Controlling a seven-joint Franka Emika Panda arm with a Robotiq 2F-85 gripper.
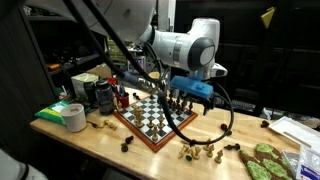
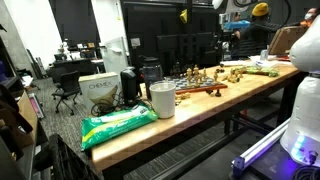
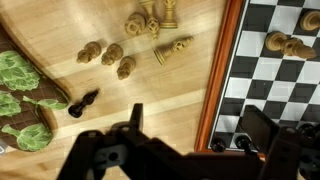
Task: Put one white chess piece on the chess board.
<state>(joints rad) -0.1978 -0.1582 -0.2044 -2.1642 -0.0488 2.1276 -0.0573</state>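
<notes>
The chess board (image 1: 147, 122) with its reddish-brown frame lies on the wooden table, with several pieces standing on it. In the wrist view its frame (image 3: 214, 85) runs down the right of centre. Several white chess pieces (image 3: 128, 45) lie loose on the table beside the board, and they also show in an exterior view (image 1: 200, 151). Several white pieces (image 3: 287, 43) stand on the board. My gripper (image 3: 198, 128) is open and empty, hanging above the board's edge and straddling the frame. It also shows in an exterior view (image 1: 190, 92).
A lone black piece (image 3: 82, 102) lies on the table near a green leafy mat (image 3: 18, 92). Two black pieces (image 3: 232, 143) stand at the board's edge. A black bottle (image 1: 75, 118), a green bag (image 2: 120, 124) and a white cup (image 2: 162, 99) sit at the table's left end.
</notes>
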